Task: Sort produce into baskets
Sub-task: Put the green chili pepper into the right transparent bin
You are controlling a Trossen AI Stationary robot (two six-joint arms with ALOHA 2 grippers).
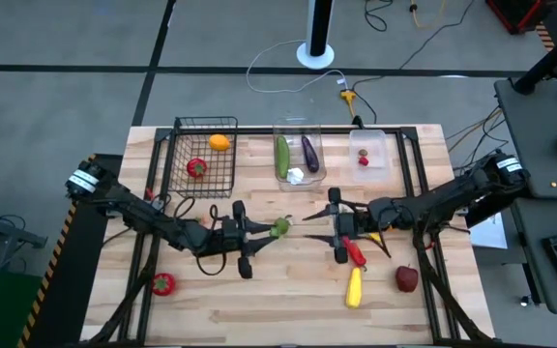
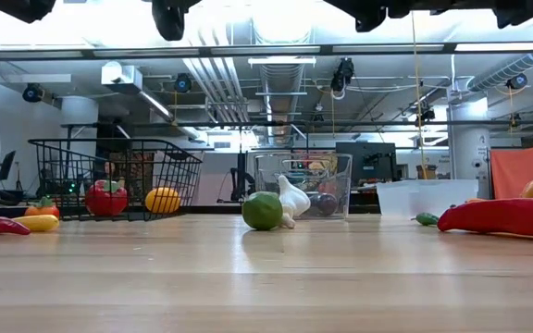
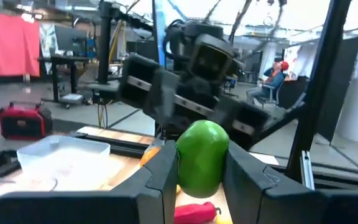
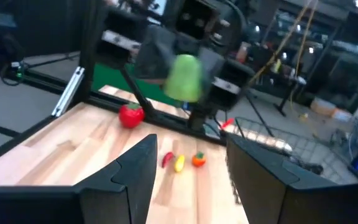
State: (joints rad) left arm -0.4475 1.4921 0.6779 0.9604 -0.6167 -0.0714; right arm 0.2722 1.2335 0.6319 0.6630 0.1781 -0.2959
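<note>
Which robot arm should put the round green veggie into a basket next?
The right arm, probably: the left is handing it over. The left gripper is already shut on the round green pepper, lifted over the wooden table. The right gripper faces it with fingers open, holding nothing.

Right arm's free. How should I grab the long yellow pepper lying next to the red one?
Take the yellow pepper across its middle, coming straight down from above. It lies flat on the table, long and slim, so close the fingers across its narrow width. Its far end nearly meets the red pepper, so stay mid-body.
</note>
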